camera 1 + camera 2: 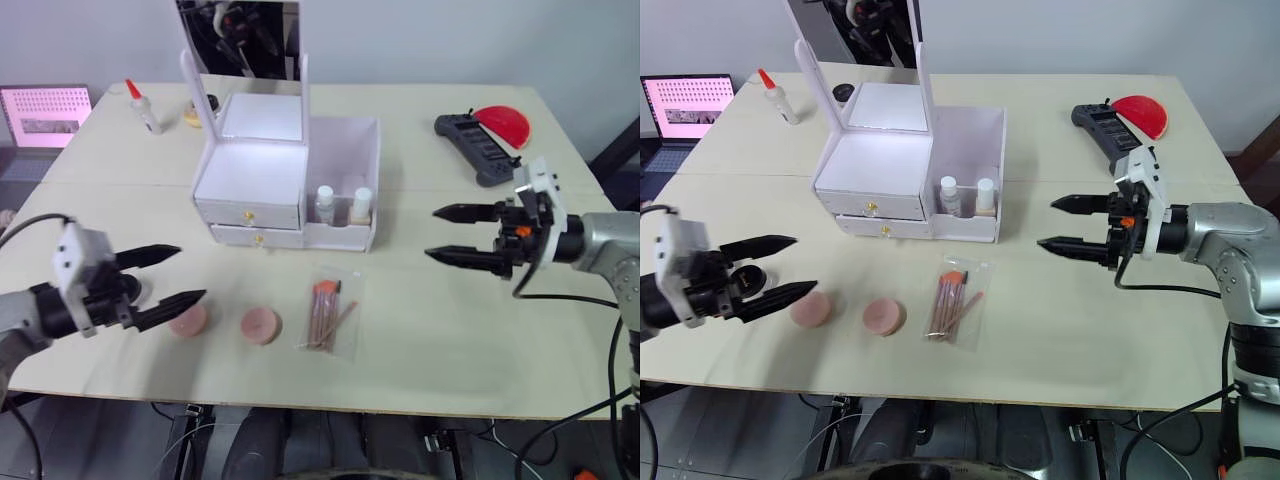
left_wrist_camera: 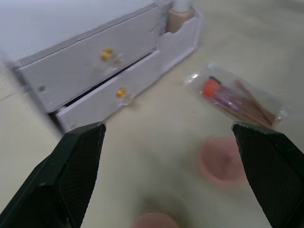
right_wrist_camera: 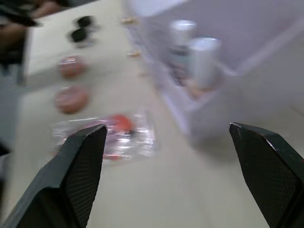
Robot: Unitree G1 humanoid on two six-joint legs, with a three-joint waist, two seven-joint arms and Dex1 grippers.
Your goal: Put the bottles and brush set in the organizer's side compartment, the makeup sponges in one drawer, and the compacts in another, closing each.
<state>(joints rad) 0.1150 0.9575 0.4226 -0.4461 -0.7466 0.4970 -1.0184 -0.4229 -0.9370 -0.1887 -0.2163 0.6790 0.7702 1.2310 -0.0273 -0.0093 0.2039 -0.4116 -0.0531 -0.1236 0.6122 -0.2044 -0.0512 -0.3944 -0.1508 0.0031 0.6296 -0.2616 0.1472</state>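
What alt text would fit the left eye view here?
Both open claws, left and right, hover over a table, flanking a white organizer with two bottles in its side compartment. In front lie a bagged brush set and two pink sponges.

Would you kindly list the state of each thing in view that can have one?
Left gripper: open, holding nothing.
Right gripper: open, holding nothing.
Upper drawer: shut.
Lower drawer: slightly ajar.
Two bottles: upright in the side compartment.
Brush set: flat on the table, in its clear bag.
Two pink sponges: on the table.
Laptop: open, screen lit.
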